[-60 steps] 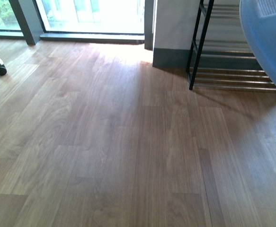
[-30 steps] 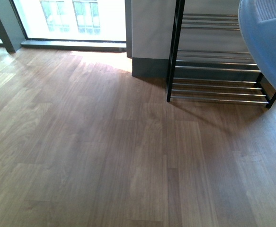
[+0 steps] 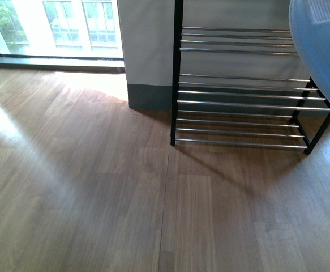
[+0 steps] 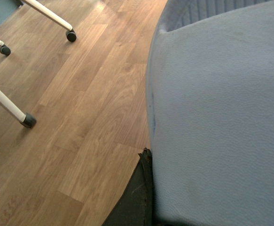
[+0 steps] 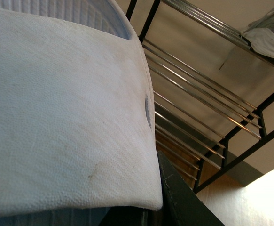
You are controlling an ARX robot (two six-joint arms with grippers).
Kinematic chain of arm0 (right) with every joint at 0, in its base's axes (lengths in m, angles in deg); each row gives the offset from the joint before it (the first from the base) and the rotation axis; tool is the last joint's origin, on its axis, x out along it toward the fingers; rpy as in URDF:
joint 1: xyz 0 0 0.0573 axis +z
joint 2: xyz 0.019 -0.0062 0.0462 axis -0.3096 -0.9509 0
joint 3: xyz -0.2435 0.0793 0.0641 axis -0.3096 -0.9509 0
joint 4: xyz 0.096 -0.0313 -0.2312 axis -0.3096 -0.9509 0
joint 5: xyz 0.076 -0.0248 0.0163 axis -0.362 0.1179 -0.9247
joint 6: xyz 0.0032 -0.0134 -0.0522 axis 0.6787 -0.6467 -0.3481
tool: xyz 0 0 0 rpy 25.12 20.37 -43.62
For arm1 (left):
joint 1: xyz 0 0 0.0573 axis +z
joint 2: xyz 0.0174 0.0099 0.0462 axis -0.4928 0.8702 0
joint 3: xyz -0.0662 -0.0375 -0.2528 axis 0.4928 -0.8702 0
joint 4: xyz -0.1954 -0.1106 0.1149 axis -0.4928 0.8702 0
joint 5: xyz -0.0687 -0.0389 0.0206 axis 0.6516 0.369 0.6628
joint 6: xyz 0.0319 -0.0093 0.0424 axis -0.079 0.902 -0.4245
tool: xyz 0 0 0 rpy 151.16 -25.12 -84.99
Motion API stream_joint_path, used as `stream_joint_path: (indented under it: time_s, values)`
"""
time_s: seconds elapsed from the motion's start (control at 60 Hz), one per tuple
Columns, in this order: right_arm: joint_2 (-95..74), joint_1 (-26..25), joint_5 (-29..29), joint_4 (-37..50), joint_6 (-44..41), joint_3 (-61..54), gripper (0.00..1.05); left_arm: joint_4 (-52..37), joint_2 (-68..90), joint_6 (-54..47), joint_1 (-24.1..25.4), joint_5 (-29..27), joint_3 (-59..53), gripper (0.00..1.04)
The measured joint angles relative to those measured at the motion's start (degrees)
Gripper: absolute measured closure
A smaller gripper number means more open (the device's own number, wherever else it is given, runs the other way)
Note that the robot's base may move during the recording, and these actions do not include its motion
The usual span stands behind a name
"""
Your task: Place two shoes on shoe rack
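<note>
The shoe rack (image 3: 238, 90) stands against the wall at centre right in the front view, with a black frame and tiers of chrome rods. The pale sole of one shoe (image 3: 323, 51) fills that view's top right corner. In the left wrist view my left gripper (image 4: 162, 188) is shut on a shoe (image 4: 216, 117); its pale sole covers most of the picture and one dark finger (image 4: 136, 200) shows beside it. My right gripper (image 5: 158, 188) is shut on the other shoe (image 5: 57, 117), with the shoe rack (image 5: 202, 108) close behind it. Both shoes' uppers are hidden.
Wooden floor lies in front of the rack. A bright window (image 3: 57, 25) and a wall pillar (image 3: 148, 51) are to its left. White chair legs on castors (image 4: 28, 120) stand near the left arm. A grey-and-white item (image 5: 270, 33) lies on an upper tier.
The front view has swung right. The rack has shifted from the upper right toward the middle and shows more fully. The sole stays at the top right.
</note>
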Motion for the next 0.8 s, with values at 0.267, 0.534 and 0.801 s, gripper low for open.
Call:
stream_joint_path:
  time_s: [0.267, 0.534, 0.801]
  values:
    - [0.00, 0.11, -0.42, 0.00, 0.00, -0.02, 1.03, 0.02, 0.00, 0.00, 0.00, -0.17, 0.00, 1.03]
    - [-0.02, -0.07, 0.15, 0.00, 0.00, -0.04, 1.03, 0.02, 0.00, 0.00, -0.04, 0.09, 0.00, 1.03]
    - [-0.11, -0.13, 0.07, 0.00, 0.00, -0.13, 1.03, 0.04, 0.15, 0.00, -0.07, 0.02, -0.02, 1.03]
